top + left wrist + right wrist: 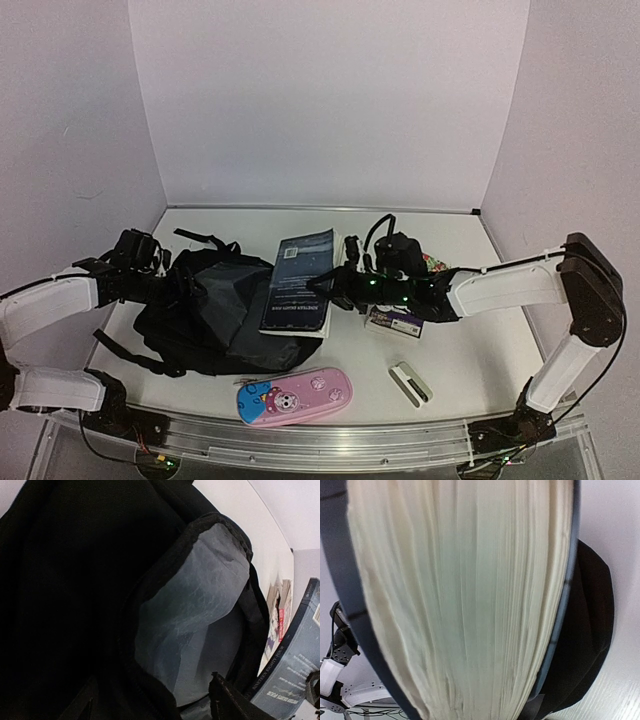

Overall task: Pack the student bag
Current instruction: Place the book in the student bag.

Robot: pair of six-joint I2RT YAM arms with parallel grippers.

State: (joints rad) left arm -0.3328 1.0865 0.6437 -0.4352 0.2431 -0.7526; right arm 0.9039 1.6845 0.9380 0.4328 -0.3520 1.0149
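— Where's the student bag [215,315]?
— On the white bench [470,340], around nine o'clock, mouth gaping. The right fingers [342,278] clench a book [300,280] at its three o'clock rim. The left fingers [225,702] are spread, holding nothing. Pale walls [330,100] all round.

The student bag [75,580] fills most of what we see, its black mouth gaping over grey lining [195,615]. Our left gripper [156,706] hangs spread at the rim, one finger [227,702] showing at the bottom edge. Right of it we see a dark blue book [295,665], tilted, its lower end just beside the bag's mouth, white table [250,515] beyond.
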